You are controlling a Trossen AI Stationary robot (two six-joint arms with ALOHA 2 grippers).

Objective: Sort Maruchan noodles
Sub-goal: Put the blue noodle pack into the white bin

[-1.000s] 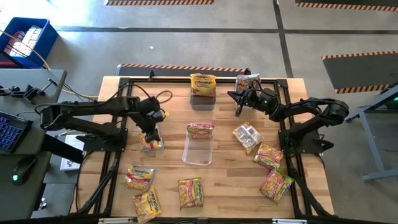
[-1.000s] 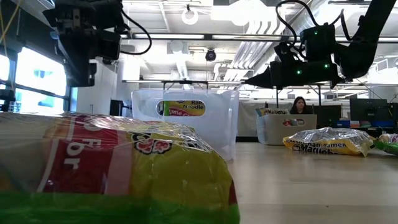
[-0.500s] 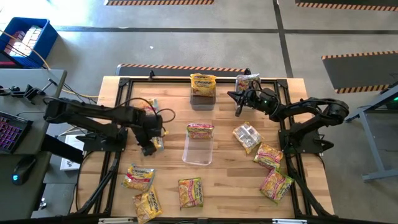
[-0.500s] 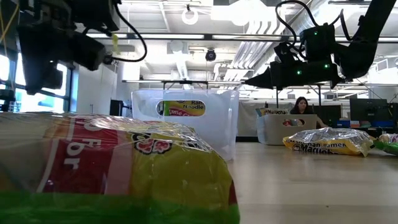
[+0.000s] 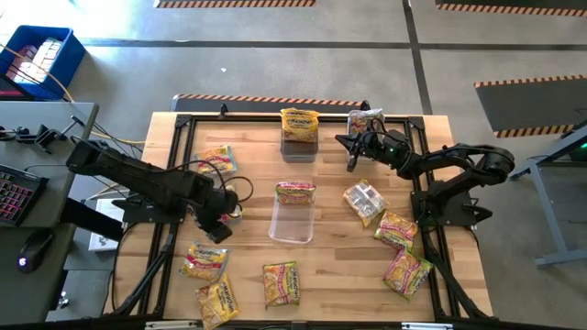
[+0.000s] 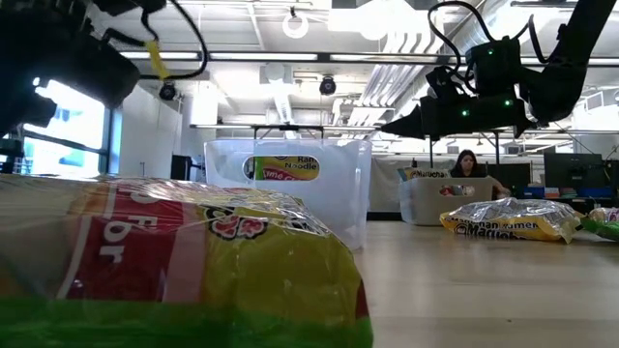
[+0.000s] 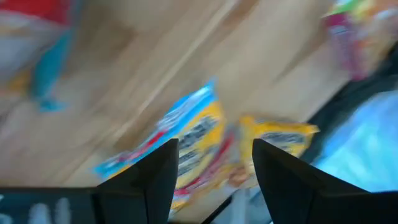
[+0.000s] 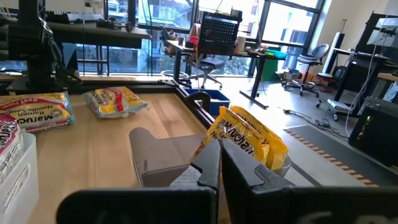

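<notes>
Plastic noodle packets (image 5: 281, 282): eleven | bins (image 5: 292, 229): three | left gripper (image 7: 214, 152) jaws apart, empty | right gripper (image 8: 220, 152) jaws closed

The wooden tabletop (image 5: 330, 266) carries three clear bins: one in the middle (image 5: 292, 220) with a packet at its far end, and two at the far edge (image 5: 299, 147), (image 5: 364, 124), each holding a packet. Loose noodle packets lie directly on the wood: two at the left (image 5: 215, 160), two near the front-left corner (image 5: 204, 261), one at front centre (image 5: 281, 283). A silvery packet (image 5: 364, 201) and two more (image 5: 396, 229), (image 5: 406, 272) lie on the right side.
</notes>
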